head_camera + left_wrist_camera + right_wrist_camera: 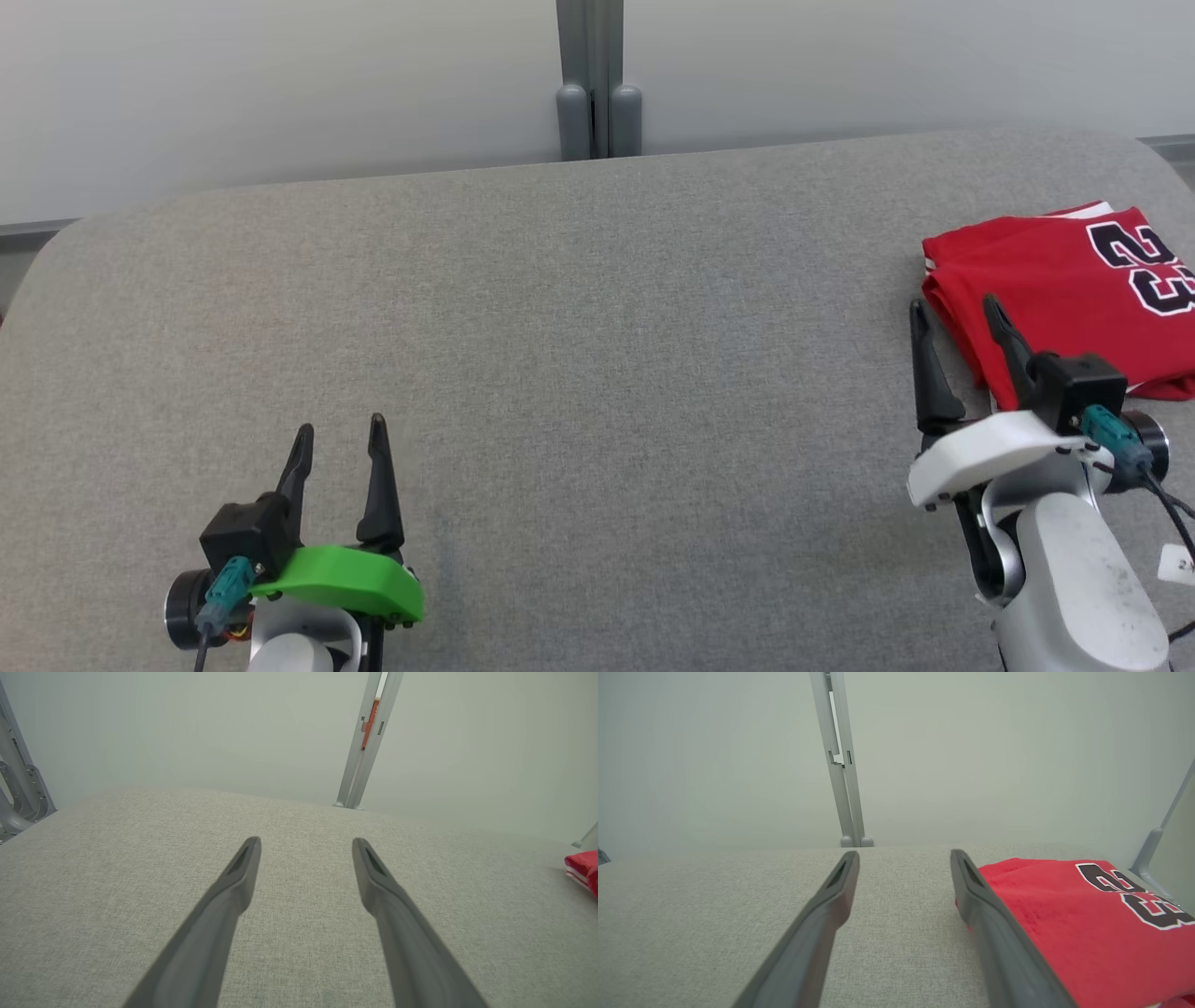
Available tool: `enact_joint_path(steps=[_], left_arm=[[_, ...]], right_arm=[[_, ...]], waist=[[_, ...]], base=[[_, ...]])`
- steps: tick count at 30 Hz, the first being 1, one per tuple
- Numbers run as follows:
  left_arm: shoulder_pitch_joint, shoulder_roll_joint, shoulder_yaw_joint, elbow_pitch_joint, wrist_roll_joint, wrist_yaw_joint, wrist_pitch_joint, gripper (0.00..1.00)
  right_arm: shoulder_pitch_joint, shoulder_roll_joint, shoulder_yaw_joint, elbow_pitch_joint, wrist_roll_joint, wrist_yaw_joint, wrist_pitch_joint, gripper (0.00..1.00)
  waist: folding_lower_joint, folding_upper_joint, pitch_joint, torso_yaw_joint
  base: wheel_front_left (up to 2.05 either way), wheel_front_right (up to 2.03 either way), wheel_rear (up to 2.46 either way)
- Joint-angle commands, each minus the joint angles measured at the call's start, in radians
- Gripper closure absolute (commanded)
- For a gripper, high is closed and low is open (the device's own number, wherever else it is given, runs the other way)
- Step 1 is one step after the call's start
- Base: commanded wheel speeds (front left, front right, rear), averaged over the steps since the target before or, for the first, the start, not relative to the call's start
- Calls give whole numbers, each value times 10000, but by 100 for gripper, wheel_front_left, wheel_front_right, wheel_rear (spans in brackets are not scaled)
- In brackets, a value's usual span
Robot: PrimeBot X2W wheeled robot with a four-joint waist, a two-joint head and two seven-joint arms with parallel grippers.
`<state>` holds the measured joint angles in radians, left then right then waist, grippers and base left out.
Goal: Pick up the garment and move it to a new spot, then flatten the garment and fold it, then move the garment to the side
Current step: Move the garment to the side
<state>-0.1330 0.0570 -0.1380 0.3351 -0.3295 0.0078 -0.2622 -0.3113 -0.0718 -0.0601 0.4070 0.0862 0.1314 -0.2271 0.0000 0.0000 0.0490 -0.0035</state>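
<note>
Jersey [1036, 271], folded, just right of right tool [955, 303] (spread wide, empty): apparently set aside. Left tool [340, 425] likewise, over bench [597, 327].

Red garment [1036, 271] with black, white-edged numerals; grey woven table [560, 373]; dark fingers [238, 882].
</note>
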Motion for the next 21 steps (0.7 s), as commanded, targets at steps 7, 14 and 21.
enact_joint_path(steps=[7, 14, 21], left_arm=[[418, -38, -133, -129, 131, 369, -30, 0], [595, -51, -286, -147, 125, 514, -31, 0], [577, -55, -309, -148, 109, 639, -31, 0]], right_arm=[[1705, 200, -250, -1485, 34, -13, -131, 0], [2470, 199, 272, -2142, 579, -13, 21, 0], [2646, 202, 285, -2169, 699, -13, 36, 0]], waist=[[0, 0, -181, 199], [0, 0, -208, 176], [0, 0, -160, 160]], base=[[0, 0, 0], [0, 0, 0], [0, 0, 0]])
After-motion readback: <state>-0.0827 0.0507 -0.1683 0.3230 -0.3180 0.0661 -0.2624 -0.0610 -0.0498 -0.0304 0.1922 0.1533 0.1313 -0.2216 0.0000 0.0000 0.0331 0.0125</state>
